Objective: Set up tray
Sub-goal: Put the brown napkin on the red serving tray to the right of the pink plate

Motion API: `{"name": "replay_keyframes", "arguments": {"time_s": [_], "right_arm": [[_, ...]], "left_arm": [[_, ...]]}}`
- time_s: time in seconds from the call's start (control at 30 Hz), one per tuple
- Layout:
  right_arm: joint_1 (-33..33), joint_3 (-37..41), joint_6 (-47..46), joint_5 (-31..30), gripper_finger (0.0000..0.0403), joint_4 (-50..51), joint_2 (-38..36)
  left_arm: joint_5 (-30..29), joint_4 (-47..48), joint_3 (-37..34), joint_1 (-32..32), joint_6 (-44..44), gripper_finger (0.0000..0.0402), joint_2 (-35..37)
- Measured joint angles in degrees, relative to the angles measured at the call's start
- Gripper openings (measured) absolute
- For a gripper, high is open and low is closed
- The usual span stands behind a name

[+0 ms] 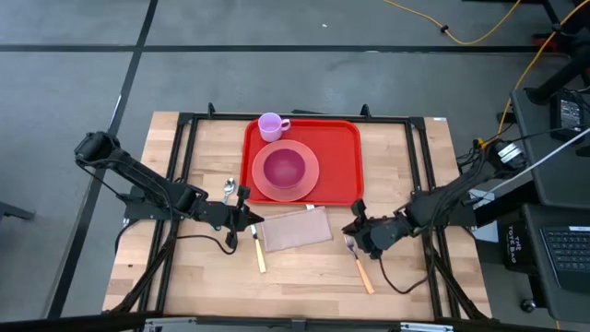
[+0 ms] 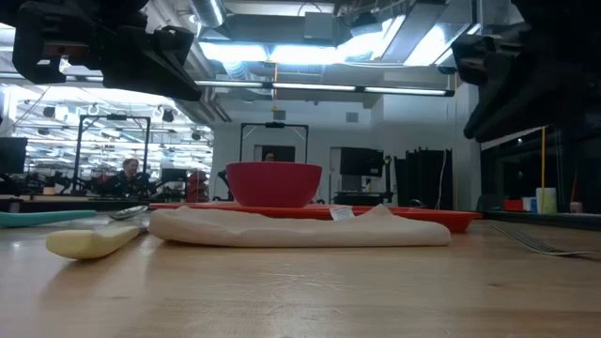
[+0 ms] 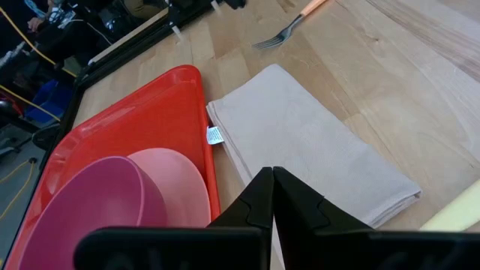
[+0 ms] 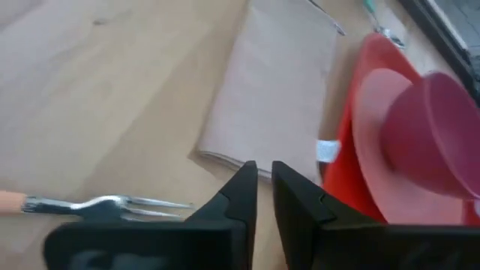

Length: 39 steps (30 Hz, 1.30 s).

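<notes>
The red tray (image 1: 346,148) lies at the table's far middle. On it a pink plate (image 1: 309,184) carries a magenta bowl (image 1: 284,168), and a lilac mug (image 1: 271,125) stands at its far left corner. A folded beige napkin (image 1: 297,229) lies flat on the table just off the tray's near rim. My left gripper (image 1: 247,218) hangs shut above the napkin's left end (image 3: 271,174). My right gripper (image 1: 355,227) hangs slightly open by the napkin's right end, above the fork's tines (image 4: 264,169). Neither touches anything.
An orange-handled fork (image 1: 359,263) lies near the right gripper. A yellow-handled knife (image 1: 258,251) lies near the left one, and a spoon (image 1: 229,189) lies left of the tray. A black frame rail (image 1: 419,157) runs around the table. Bare wood shows along the near edge (image 1: 304,295).
</notes>
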State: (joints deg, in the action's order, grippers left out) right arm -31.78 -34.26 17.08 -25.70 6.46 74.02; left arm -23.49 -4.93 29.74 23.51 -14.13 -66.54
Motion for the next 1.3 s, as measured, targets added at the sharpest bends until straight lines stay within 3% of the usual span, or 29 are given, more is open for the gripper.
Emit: {"name": "replay_keyframes", "arguments": {"time_s": [0.23, 0.6, 0.73, 0.93, 1.3], "right_arm": [[-0.21, -0.02, 1.66, 4.27, 0.0104, -7.92, 6.57], [-0.16, -0.02, 3.14, 4.37, 0.0173, -17.70, 18.77], [-0.14, -0.02, 5.70, 4.01, 0.0183, -20.97, 22.47], [-0.08, -0.20, 5.70, -5.21, 0.0186, -23.41, 24.35], [-0.19, -2.47, 5.01, -1.61, 0.0186, -22.89, 24.13]], "left_arm": [[-0.02, 0.02, 0.00, 0.02, 2.76, 0.0005, 0.00], [0.04, 0.02, 0.00, 0.02, 4.42, 0.0002, 0.00], [0.07, 0.02, 0.00, 0.02, 4.43, 0.0005, 0.00], [0.11, 0.02, 0.00, 0.02, 4.45, 0.0001, 0.00], [0.13, 0.02, 0.00, 0.01, 4.42, 0.0003, 0.00]]}}
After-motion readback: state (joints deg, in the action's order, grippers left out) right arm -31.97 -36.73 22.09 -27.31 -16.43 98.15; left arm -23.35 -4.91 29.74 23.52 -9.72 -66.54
